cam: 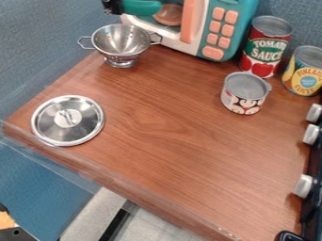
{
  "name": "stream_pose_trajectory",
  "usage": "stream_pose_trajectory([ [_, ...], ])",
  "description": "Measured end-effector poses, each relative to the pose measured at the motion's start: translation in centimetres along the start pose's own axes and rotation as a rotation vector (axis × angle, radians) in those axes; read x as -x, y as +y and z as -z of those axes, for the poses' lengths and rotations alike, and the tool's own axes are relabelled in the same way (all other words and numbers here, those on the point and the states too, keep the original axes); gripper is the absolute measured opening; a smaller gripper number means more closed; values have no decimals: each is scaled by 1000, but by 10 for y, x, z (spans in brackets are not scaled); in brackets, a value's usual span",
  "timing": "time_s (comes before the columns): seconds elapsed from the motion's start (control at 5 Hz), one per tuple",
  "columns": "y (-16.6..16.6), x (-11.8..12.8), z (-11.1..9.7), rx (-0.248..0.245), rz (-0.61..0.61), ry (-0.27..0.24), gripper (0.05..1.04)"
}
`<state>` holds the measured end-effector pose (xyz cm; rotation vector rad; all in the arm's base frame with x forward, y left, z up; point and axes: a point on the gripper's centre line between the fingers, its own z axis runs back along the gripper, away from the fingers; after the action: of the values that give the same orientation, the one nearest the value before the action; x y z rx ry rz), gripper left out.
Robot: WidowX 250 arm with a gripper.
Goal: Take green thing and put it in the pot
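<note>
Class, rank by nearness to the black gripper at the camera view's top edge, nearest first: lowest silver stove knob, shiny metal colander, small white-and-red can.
1. Colander, upper left
2. Can, right of centre
3. Knob, lower right

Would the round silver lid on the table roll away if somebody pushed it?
Probably not: the lid lies flat, so it would likely slide instead. It looks like shiny metal, so it's probably stiff and maybe slippery.

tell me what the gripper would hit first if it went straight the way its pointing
Probably the steel colander, if what looks like the gripper at the top edge points down; its heading and depth are hard to judge.
</note>
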<state>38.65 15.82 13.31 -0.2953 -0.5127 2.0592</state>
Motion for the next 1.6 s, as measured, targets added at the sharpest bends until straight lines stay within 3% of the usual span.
stream_pose_trajectory([
  [0.2, 2, -19, 12, -29, -27, -55, 367],
  [0.4, 3, -20, 14, -34, -13, -63, 367],
  [1.0, 27, -3, 47, -136, 67, -89, 367],
  [1.2, 29, -3, 51, -156, 65, -114, 437],
  [1.4, 30, -1, 50, -166, 54, -114, 747],
  [1.6, 32, 4, 50, -176, 44, -85, 989],
])
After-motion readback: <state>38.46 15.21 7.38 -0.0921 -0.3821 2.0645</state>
